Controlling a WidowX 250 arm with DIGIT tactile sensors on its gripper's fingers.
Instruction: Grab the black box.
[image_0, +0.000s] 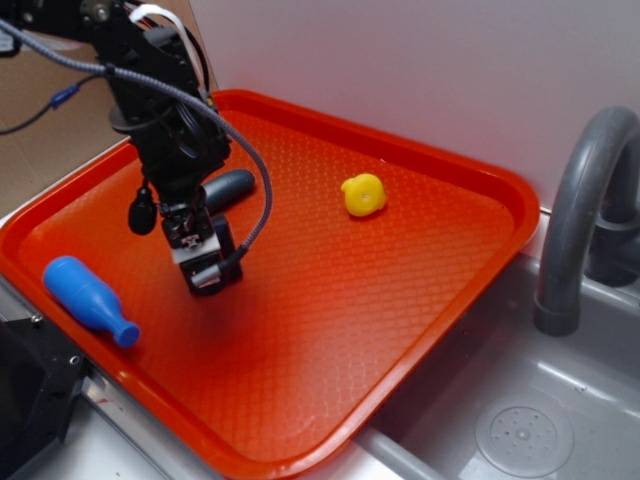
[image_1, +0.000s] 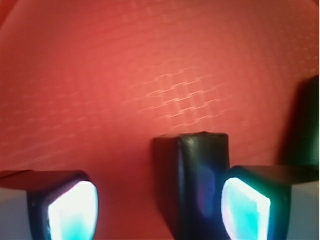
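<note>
Two glowing fingertips (image_1: 248, 210) fill the bottom of the wrist view, set apart, with the black box (image_1: 199, 187) standing between them and pressed close against the right-hand one, while a wide gap remains on the other side. Seen from the exterior view, the black box (image_0: 213, 268) sits on the red tray (image_0: 330, 300), largely hidden under the gripper (image_0: 205, 272), which is lowered right over it. The jaws are open, not yet clamped on anything. Judging from this, the grab is near but off-centre: the arm would do well to shift sideways so the box sits midway between the fingers, then close slowly, since an uneven squeeze could push or twist the box away. Just behind the box lies a dark grey capsule-shaped object (image_0: 230, 187), close enough that it should be avoided. A blue bottle (image_0: 88, 298) lies to the left of the box near the tray's edge, and a yellow duck (image_0: 364, 194) sits well apart to its right.
</note>
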